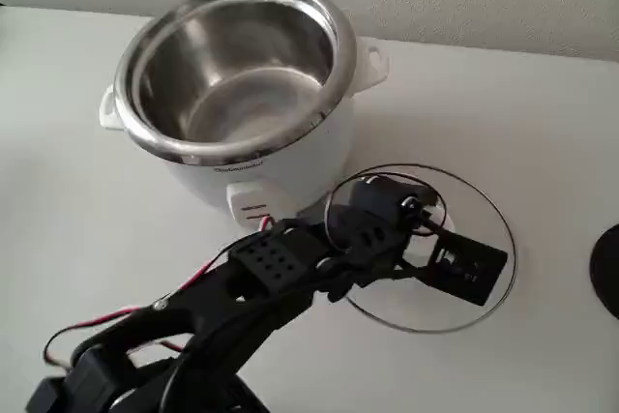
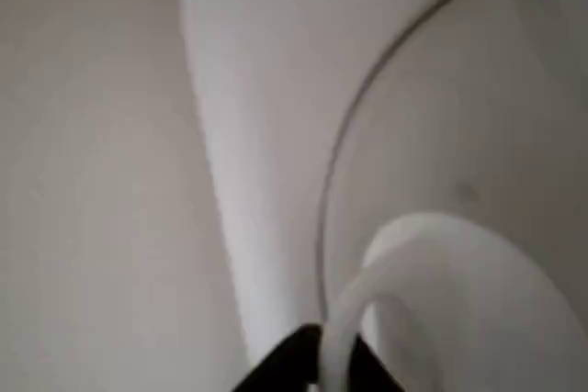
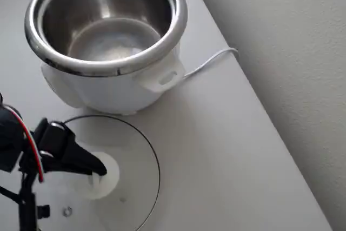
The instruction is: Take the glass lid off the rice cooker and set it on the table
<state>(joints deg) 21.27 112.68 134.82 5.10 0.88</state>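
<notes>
The rice cooker (image 1: pixel 290 166) (image 3: pixel 108 87) stands uncovered on the table (image 1: pixel 542 123) (image 3: pixel 227 144), its shiny steel pot bare inside. The glass lid (image 1: pixel 469 215) (image 3: pixel 138 160) lies flat on the table right beside the cooker's base, steel rim down, white knob (image 3: pixel 102 182) (image 2: pixel 450 263) up. My black gripper (image 1: pixel 430 239) (image 3: pixel 98 170) (image 2: pixel 320 369) reaches over the lid's middle. In the wrist view its fingertips pinch the edge of the knob, so it is shut on the lid.
A white power cord (image 3: pixel 208 63) runs from the cooker's side handle to the table's edge by the wall. A dark round object (image 1: pixel 609 268) pokes in at the right edge of the fixed view. My arm's red and black wires (image 1: pixel 126 314) trail over the table.
</notes>
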